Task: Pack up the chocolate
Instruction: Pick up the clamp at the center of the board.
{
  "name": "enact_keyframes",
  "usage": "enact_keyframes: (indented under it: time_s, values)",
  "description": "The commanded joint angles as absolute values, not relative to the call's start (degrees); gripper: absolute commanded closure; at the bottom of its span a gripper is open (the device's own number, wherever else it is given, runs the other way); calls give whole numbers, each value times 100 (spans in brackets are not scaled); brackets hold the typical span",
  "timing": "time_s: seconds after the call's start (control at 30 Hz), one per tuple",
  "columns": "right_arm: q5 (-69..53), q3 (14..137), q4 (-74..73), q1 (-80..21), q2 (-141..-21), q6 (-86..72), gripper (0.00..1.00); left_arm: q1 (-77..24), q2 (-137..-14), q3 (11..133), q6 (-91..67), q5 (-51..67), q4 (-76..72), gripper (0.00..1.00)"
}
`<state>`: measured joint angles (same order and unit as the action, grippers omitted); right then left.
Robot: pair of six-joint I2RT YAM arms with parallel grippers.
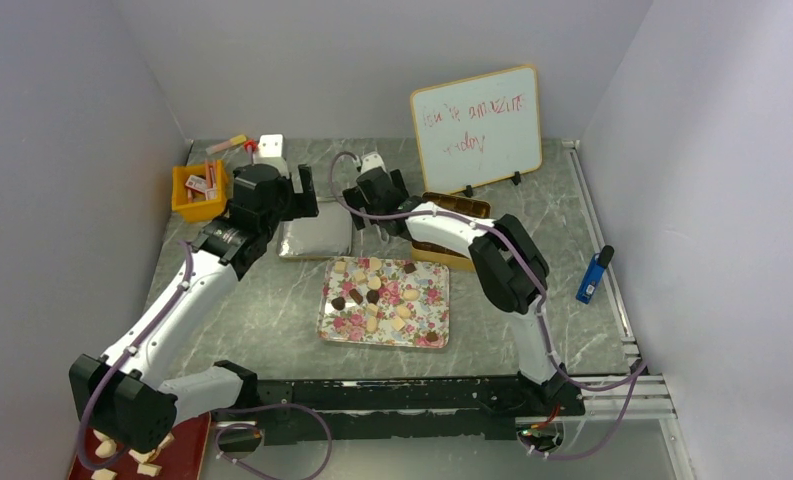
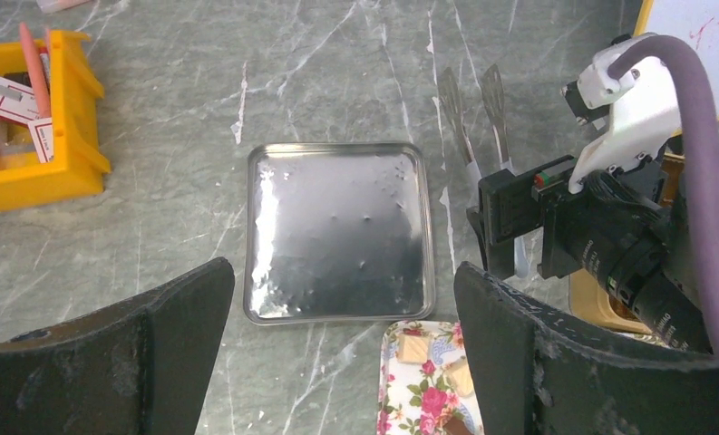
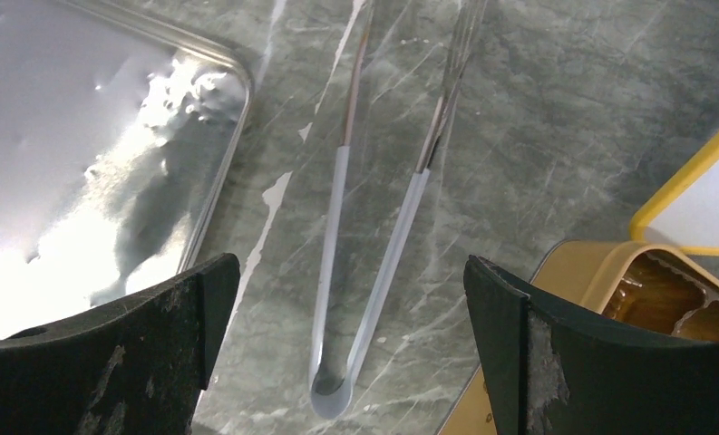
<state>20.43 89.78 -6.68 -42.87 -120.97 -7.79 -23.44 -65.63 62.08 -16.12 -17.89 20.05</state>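
Note:
The chocolate (image 1: 373,296) is a scatter of small dark, tan and cream pieces on a floral tray (image 1: 427,318) at mid-table; two tan pieces and part of a dark one show in the left wrist view. A gold compartment box (image 1: 458,206) lies behind it, partly under the right arm. My left gripper (image 1: 304,196) (image 2: 342,281) hangs open above an empty silver tray (image 2: 337,181), holding nothing. Right of it, my right gripper (image 1: 377,198) (image 3: 351,272) is open above metal tongs (image 3: 374,227) that lie flat on the table, their bend between its fingers.
A yellow bin (image 1: 200,190) with packets stands at the back left, and a whiteboard (image 1: 477,128) at the back right. A blue object (image 1: 593,275) lies near the right rail. A red tray (image 1: 187,450) with pale pieces sits at the near left corner.

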Motion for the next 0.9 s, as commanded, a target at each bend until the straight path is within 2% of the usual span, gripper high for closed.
enact_keyframes:
  time_s: [0.0,0.63,0.87]
  values:
    - [2014,9404,-664,-4169,-12241,-897,0,-2340,-6644,6267,-1477,-1806,1706,5]
    - [1780,9605,-618,-3996,-12641,-1160,0,-2338,-6617,6188,-1537,-1889,1764,5]
    - [1715,9633,-599,-3895,-12724,-1220,4,-2338,-6627,6145,-1547,-1912,1758,5]
